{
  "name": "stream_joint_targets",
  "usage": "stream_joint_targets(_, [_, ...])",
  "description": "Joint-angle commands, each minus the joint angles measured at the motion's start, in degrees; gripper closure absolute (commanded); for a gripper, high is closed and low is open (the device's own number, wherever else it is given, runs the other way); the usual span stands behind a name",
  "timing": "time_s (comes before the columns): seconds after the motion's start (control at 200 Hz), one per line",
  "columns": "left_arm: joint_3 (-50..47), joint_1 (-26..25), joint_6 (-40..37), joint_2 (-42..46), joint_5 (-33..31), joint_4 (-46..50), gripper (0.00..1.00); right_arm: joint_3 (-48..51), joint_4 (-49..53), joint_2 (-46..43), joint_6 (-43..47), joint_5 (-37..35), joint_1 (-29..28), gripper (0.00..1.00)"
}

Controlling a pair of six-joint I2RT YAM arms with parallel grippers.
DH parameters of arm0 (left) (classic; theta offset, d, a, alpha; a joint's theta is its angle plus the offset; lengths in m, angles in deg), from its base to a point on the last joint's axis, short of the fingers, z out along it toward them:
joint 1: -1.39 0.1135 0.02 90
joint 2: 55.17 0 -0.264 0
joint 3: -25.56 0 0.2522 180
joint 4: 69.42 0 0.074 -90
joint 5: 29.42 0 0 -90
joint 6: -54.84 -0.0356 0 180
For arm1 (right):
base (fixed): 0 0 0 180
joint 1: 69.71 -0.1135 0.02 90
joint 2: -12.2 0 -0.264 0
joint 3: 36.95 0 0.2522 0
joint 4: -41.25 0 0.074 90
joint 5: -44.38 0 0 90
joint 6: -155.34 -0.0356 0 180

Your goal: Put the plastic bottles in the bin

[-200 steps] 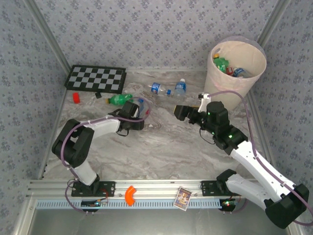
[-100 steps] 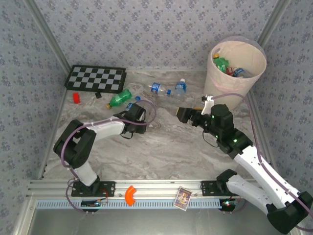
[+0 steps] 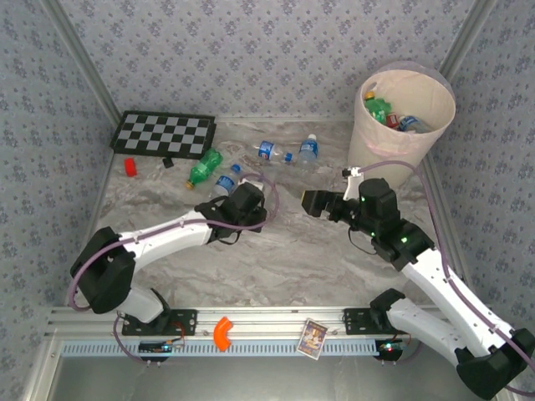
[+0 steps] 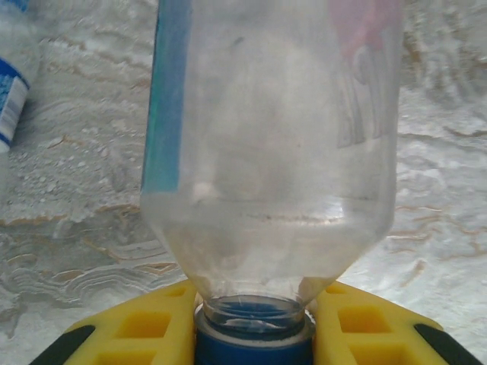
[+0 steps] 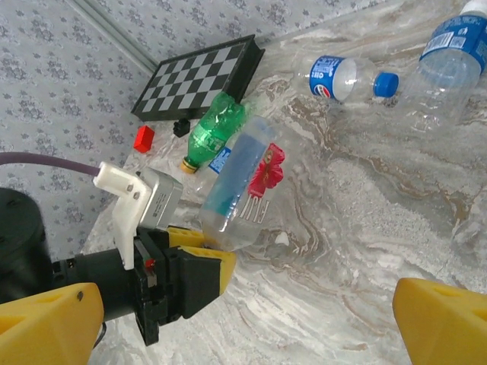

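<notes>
Surface: table (image 3: 292,251) topped in grey-beige marble-pattern sheet, walled on three sides by blue-grey wallpaper with a small repeating floral motif, bare aluminium posts in the far corners. Bin (image 3: 393,142) stands in the far right corner, with green, red and blue-labelled bottles inside. Checkerboard (image 3: 165,134) lies flat at the far left, and a red block (image 3: 130,166) is just in front of it. Left gripper (image 4: 253,334) is clamped on the blue cap of a clear bottle (image 5: 243,182), lifted off the table near centre-left with its base pointing away from the wrist. Right gripper (image 3: 309,200) is mid-table with its yellow fingers (image 5: 46,319) spread wide and nothing between them. Labels: the held bottle has a teal strip down one side and a pink-red flower print with whitish-grey lettering, not legible. A green bottle (image 5: 217,125) lies behind it, yellow cap. Clear bottle (image 5: 342,78) has a blue label with a round red-white-blue emblem; its neighbour (image 5: 449,53) has a blue label with white text too small to read
</notes>
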Motion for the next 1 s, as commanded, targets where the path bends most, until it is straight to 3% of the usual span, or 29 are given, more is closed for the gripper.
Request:
stream_joint_targets(0.0, [-1.5,-2.1,-0.5,3.2,-2.3,-4.5,0.73,-3.6,2.7,2.8,-0.5,2.2,0.3,0.01])
stream_joint_targets(0.145, [-5.7,-3.7,-2.0,9.2,-1.8,-7.4,0.73,-5.5,-0.1,9.0,-2.0,6.8,0.3,0.0])
stream_joint_targets(0.395, [-11.7,-3.7,-6.5,24.1,2.1,-5.5,0.72,-9.6,-7.0,16.2,-7.2,6.3,-1.1,0.04])
stream_joint_targets(0.555, [-16.1,-3.6,-6.7,31.8,5.8,-7.9,0.72,-17.7,-3.6,22.7,-6.5,4.2,-5.8,0.04])
stream_joint_targets(0.745, [-16.9,-3.6,-7.7,35.2,6.0,-7.1,0.72,-26.6,1.6,29.4,-4.8,3.8,-9.3,0.02])
stream_joint_targets(0.995, [-16.8,-3.4,-7.9,37.6,7.7,-6.8,0.72,-26.3,2.5,31.7,-6.2,5.4,-9.8,0.09])
